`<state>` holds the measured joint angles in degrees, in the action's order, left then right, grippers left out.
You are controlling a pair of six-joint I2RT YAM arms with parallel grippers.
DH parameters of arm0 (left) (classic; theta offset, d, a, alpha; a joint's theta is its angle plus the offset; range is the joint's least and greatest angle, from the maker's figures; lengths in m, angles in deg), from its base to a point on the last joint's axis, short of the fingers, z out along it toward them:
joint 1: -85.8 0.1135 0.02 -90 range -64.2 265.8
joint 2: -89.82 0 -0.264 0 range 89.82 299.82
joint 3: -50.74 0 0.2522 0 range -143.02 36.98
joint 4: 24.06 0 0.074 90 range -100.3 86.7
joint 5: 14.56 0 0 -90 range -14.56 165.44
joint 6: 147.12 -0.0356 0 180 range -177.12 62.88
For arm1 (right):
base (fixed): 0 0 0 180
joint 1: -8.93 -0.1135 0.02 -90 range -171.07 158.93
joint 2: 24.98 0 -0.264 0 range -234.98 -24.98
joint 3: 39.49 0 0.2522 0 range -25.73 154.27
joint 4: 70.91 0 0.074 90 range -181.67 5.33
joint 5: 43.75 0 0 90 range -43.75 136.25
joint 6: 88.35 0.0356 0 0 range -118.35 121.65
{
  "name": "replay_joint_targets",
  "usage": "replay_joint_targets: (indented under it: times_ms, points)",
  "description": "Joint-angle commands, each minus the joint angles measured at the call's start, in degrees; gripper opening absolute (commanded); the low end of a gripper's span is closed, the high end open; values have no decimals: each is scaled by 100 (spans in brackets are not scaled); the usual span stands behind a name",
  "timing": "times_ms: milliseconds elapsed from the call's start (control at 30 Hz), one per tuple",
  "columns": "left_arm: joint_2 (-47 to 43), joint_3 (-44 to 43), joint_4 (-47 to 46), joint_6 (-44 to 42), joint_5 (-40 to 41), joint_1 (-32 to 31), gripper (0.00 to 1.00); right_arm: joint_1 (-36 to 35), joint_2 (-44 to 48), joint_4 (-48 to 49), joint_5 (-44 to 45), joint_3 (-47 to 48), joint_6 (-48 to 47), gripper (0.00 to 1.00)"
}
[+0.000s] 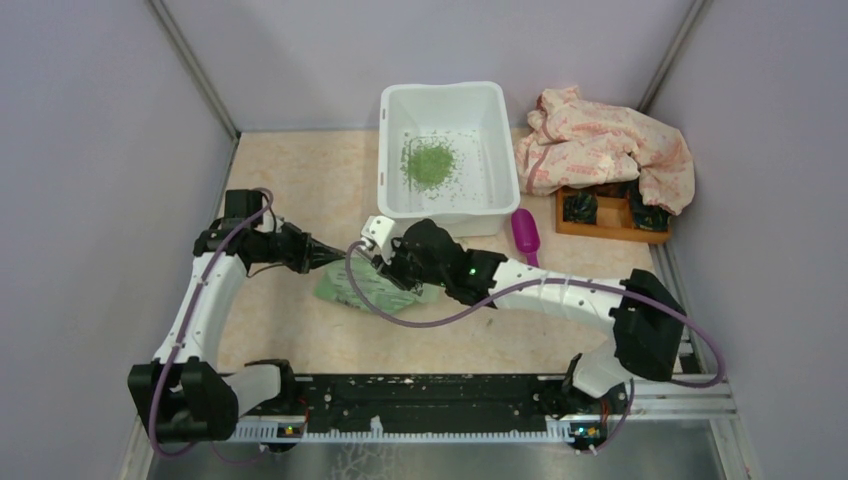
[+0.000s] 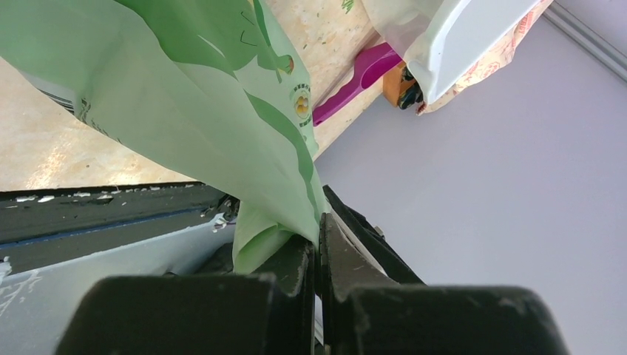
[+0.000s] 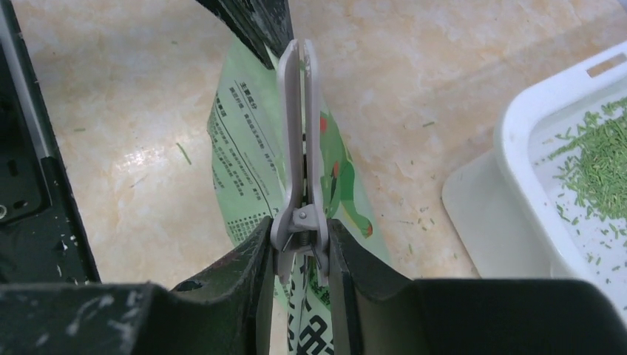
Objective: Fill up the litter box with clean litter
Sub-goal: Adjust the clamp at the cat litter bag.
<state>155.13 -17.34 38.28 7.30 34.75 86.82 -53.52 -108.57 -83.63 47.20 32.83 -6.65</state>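
Far left: your left claw (image 2: 319,229) clenched on edge of green printed bag (image 2: 185,96). Bag sits between both claws, over tabletop (image 1: 300,180).
Centre: your right claw (image 3: 299,237) grasping white clip (image 3: 299,148) clamped on bag, 2 fingers pressed against clip's hinge end.
Behind claws: litter box (image 1: 441,88) upright on tabletop. Clean litter (image 1: 430,163) inside, 1 small pile mid-floor, loose bits scattered around it.
Right of box: magenta scoop (image 1: 526,235) lying just beside it.
Far right: wooden tray (image 1: 600,225), partly under patterned cloth (image 1: 600,145).

Green bag (image 1: 345,288): resting against white clip (image 3: 299,148).
Magenta scoop (image 1: 526,235): lying beside wooden tray (image 1: 600,222).
Floral cloth (image 1: 600,145): draping over that tray.
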Motion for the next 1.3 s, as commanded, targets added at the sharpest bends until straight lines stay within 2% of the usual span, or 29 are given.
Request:
replay_joint_targets:
  times_ms: [0,167,400,800,1267]
  points:
    - [-213,-136,-167,-45,-425,29,1,47,-338,-1418,-477,1148,-357,0]
    - [-224,-235,-99,-100,-475,54,1,93,-736,-2687,-605,2058,-585,0]
    - [-239,-244,-81,-136,-551,100,1,127,-1057,-3670,-610,2671,-669,0]
    - [-400,-276,5,-184,-661,150,1,197,-1553,-4666,-800,3798,-803,0]
    - [-1214,50,214,-55,-771,187,2,-42,-1689,-5409,-1109,4255,-867,0]
